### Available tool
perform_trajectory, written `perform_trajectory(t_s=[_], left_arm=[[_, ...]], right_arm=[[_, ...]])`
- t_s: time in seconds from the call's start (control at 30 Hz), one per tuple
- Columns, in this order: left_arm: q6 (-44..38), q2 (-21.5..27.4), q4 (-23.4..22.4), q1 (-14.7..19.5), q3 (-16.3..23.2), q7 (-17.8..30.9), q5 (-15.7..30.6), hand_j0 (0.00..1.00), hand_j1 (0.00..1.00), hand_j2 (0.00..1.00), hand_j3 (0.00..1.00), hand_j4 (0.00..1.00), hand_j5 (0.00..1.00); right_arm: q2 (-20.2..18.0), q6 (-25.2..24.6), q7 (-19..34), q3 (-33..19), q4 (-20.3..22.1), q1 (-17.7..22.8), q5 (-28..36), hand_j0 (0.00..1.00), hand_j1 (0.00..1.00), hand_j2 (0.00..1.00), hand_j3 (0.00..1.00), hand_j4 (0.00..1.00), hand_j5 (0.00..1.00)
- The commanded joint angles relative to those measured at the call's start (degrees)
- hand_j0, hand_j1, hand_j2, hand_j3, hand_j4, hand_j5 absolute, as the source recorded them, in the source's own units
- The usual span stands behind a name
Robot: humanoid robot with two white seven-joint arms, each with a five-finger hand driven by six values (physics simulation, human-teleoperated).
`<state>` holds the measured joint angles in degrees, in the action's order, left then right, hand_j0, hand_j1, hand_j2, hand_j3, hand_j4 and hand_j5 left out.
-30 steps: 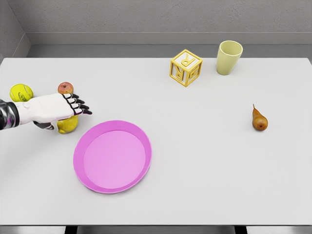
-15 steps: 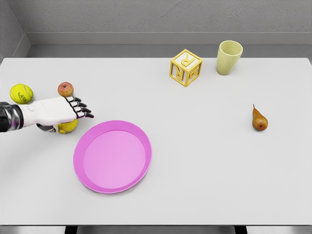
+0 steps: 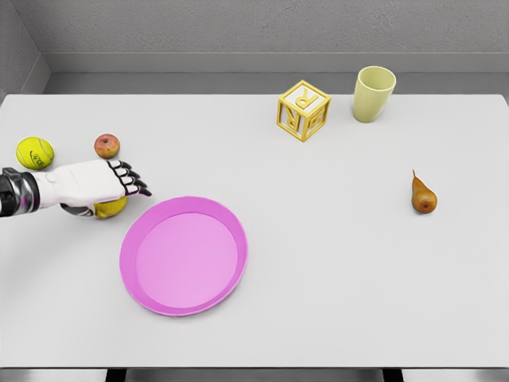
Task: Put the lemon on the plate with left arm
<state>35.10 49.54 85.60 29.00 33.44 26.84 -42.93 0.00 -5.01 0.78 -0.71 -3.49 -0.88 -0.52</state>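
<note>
The left hand is being held low over the lemon, largely covering it; whether the lemon is being grasped cannot be told. The lemon is lying on the tabletop, just beside the pink plate, at its upper-left rim.

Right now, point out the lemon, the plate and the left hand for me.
lemon (image 3: 112, 207), head view, yellow edge showing under the hand.
plate (image 3: 184, 255), head view, bare pink centre.
left hand (image 3: 87, 183), head view, white back of hand.
</note>
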Motion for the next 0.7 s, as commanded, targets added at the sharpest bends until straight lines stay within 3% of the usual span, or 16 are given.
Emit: perform_trajectory(t_s=[0.0, 0.3, 0.67], left_arm=[[-0.1, 0.0, 0.0, 0.1, 0.0, 0.0, 0.2, 0.84, 0.84, 0.84, 0.84, 0.84, 0.84], [-0.1, 0.2, 0.0, 0.0, 0.1, 0.0, 0.2, 0.68, 0.68, 0.68, 0.68, 0.68, 0.68], [-0.1, 0.0, 0.1, -0.1, 0.2, 0.1, 0.2, 0.63, 0.63, 0.63, 0.63, 0.63, 0.63]], right_arm=[[0.0, 0.0, 0.0, 0.0, 0.0, 0.0, 0.0, 1.0, 1.0, 1.0, 1.0, 1.0, 1.0], [0.0, 0.0, 0.0, 0.1, 0.0, 0.0, 0.0, 1.0, 1.0, 1.0, 1.0, 1.0, 1.0], [0.0, 0.0, 0.0, 0.0, 0.0, 0.0, 0.0, 1.0, 1.0, 1.0, 1.0, 1.0, 1.0]])
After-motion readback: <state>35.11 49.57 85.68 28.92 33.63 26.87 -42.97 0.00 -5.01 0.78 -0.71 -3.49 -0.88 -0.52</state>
